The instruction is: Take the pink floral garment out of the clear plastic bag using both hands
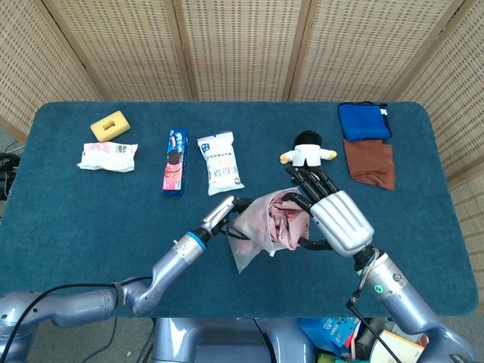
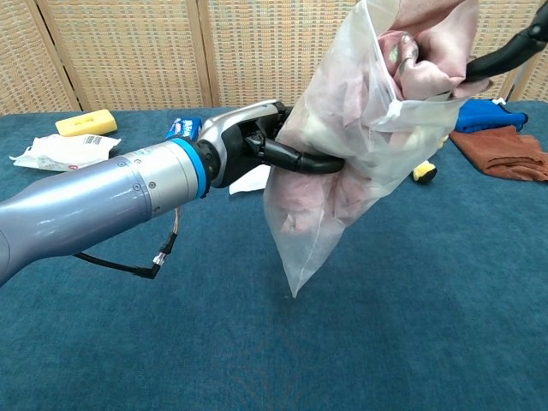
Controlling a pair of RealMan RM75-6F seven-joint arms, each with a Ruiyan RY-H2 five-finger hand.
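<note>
The bag (image 2: 342,163) hangs above the counter (image 1: 91,219), gripped by the left hand (image 2: 257,141). The right hand (image 1: 333,215) pinches the garment (image 2: 419,68) at the mouth, mid-extraction; next, pull apart.

Chest view's top edge crops the clear plastic bag (image 2: 342,171).
</note>
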